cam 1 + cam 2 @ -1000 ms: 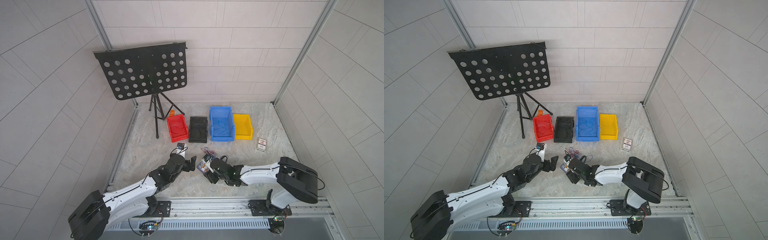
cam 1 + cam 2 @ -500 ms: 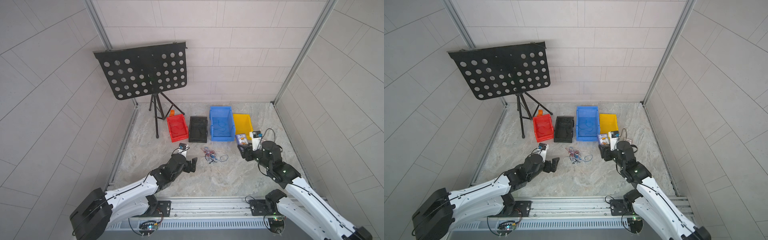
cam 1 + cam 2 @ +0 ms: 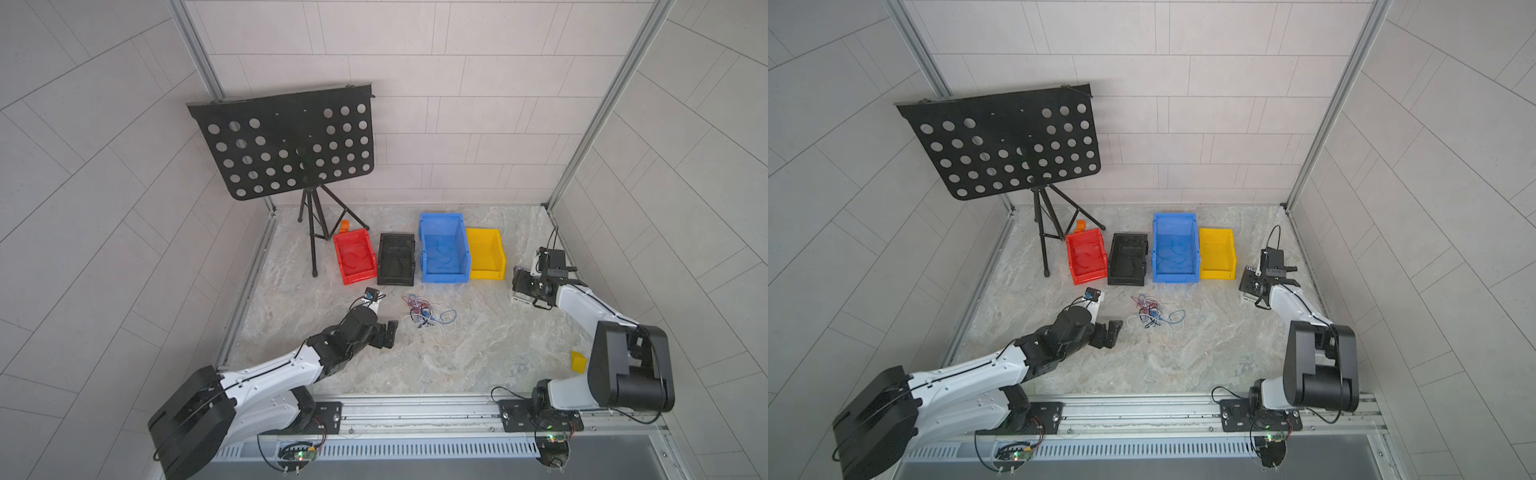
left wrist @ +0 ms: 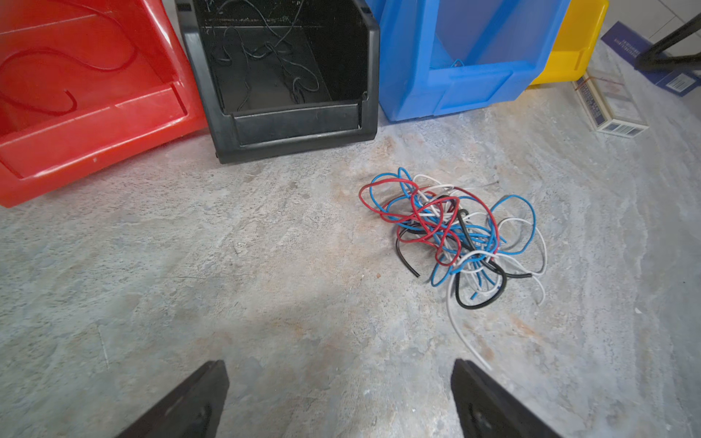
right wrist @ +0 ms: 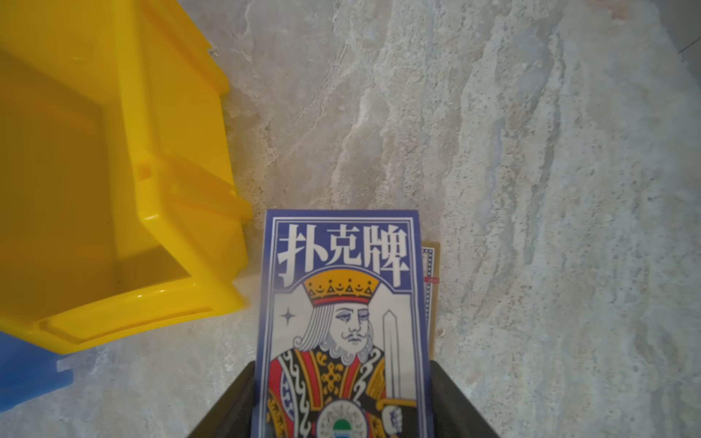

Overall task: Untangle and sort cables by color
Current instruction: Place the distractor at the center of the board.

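Marbled tabletop [image 4: 189, 246], work half done: we see tangled cables [image 4: 451, 235] just in front of the black bin [image 4: 296, 121], a few sorted inside it, the red bin [image 4: 95, 125] and blue bin [image 4: 455, 87]. Our left gripper [image 4: 338, 362] gapes empty, left-front of that bin; our right gripper [image 5: 342, 364] clamps a card box [image 5: 341, 265].

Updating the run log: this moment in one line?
left end effector: open, short of tangled red, blue, black, white cables | right end effector: shut on blue cardboard playing-card box near yellow plastic bin

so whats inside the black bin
Several thin black cables lie loosely tangled on the floor of the black bin. Its front lip hides the nearest strip of floor, and black on black makes the count unclear.
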Tool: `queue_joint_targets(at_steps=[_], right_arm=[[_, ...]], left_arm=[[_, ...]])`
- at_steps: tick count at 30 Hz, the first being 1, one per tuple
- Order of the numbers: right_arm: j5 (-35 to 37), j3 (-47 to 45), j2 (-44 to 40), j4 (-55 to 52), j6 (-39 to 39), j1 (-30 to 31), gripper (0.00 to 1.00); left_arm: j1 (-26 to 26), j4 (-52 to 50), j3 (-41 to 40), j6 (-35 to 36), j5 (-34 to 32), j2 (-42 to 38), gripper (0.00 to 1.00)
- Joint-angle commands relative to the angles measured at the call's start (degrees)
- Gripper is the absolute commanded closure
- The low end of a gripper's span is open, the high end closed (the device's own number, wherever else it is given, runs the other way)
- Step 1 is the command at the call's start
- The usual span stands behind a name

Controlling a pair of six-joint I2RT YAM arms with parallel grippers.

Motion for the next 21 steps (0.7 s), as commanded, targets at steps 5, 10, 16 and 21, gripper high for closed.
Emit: queue_joint_targets(at_steps=[5,10,16,21], right_arm=[[4.3,4.07,4.49,-3.29,-3.78,-0.04,0.47],[2.9,6.22,8.33,-5.89,-4.65,-0.15,0.29],[2.48,4.58,0.8,-5.75,-4.16,0.3,0.2],[1.13,2.44,-11.76,-7.85,-4.32,6.78,0.15]], left_arm=[[-0.18,-0.14,2.16,1.55,0.5,2.01,0.01],[-0.18,-0.26,2.65,1.78,0.52,3.13,0.01],[-0.81,3.94,3.11,2.77,0.3,5.3,0.0],[-5.97,7.0,6.76,6.02,-6.91,10.43,0.0]])
